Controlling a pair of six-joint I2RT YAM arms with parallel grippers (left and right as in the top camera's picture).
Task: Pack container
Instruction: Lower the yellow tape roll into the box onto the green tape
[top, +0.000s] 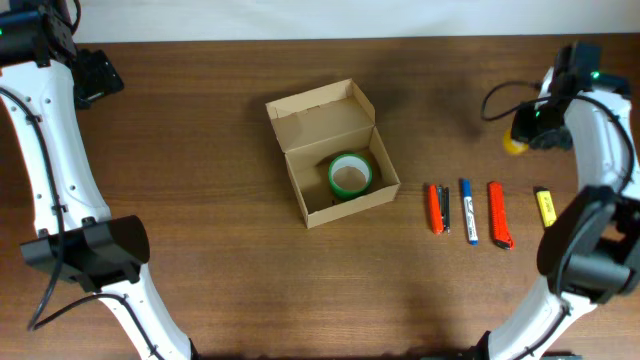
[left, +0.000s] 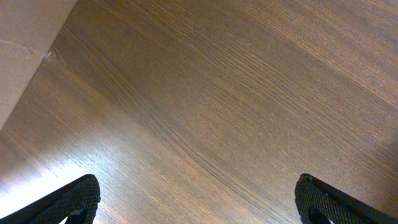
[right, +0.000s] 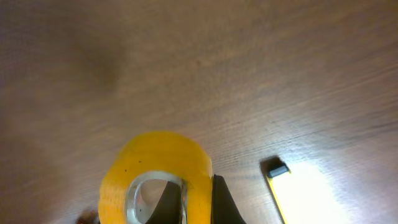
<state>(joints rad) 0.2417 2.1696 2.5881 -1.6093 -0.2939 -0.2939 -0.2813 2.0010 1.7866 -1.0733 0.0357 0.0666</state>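
right jaws: clamped on yellow tape (right: 155, 162) wall, for carrying
left jaws: wide open, idle
box (top: 350, 204): lid open, green tape (top: 350, 175) inside

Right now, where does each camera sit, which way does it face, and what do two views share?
Overhead: fixed above the table, looking down on the container; left arm and right arm show at the sides.
Left wrist: on the left arm, facing bare table; open left pincer at the bottom corners.
Right wrist: on the right arm, facing down; right pincer shut on the yellow tape roll.
Shared: overhead and right wrist show that roll and the yellow marker.
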